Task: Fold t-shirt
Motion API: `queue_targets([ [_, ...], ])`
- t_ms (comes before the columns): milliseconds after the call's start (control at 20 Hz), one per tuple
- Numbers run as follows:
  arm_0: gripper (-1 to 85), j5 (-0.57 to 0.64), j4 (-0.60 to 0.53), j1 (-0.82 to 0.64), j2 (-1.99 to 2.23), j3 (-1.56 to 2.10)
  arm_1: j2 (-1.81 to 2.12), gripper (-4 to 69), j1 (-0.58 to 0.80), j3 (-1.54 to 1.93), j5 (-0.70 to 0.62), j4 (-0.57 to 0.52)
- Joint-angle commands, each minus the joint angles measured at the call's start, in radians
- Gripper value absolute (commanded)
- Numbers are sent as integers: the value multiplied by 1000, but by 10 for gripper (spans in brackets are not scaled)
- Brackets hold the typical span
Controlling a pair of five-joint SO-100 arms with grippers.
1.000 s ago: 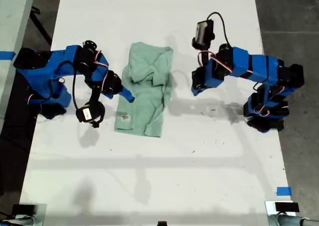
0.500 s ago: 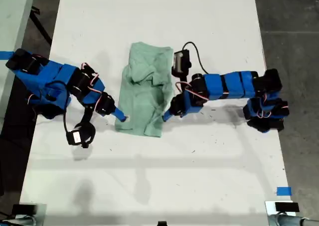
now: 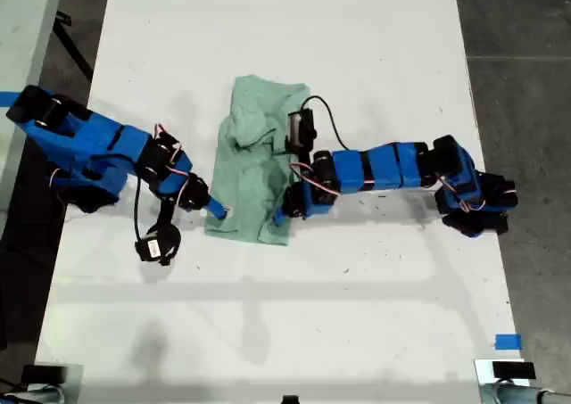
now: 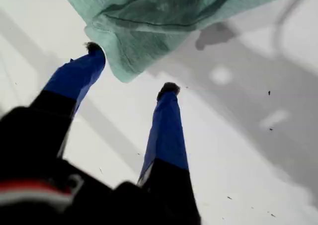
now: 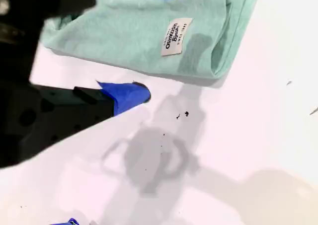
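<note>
The table is a white sheet. Across the lower part of the exterior view it is bare from side to side, giving a wide open band of surface. A strip of blue tape lies at that view's lower right, well apart from the work.

Both arms meet at the nearest edge of the t-shirt. The first gripper reaches in from the exterior view's right and stands at the garment's lower right corner. In the first wrist view its jaws are spread wide, with the cloth corner hanging between the two tips. One fingertip is at the edge of the fabric and the other hovers above bare table just beside it.

The second gripper reaches in from the exterior view's left, at the lower left corner. Its jaws are also apart and straddle the hem. One fingertip hovers above the table just outside the edge and the other is over the cloth. A white sewn label reading OshKosh B'gosh sits near that edge.

The t-shirt is pale mint green. It lies in the middle of the table as a narrow, rumpled, partly folded strip running away from the grippers. Beyond its far edge the table is open again up to the exterior view's top.
</note>
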Motion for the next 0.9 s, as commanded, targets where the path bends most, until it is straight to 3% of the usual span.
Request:
queue_targets([
  [0, 342, 6, -69, -26, 9, 3, -17, 252, -3, -80, 6, -57],
  [350, 334, -3, -172, -48, -291, -58, -163, 230, -12, -112, -9, -155],
  [500, 258, -3, -166, -41, -420, -132, -209, 176, -20, -114, 0, -178],
  [650, 26, 11, -153, -35, -449, -170, -218, -8, -28, -114, 11, -172],
  [850, 0, 3, -77, 2, -451, -264, -187, -12, -43, -114, 31, -81],
])
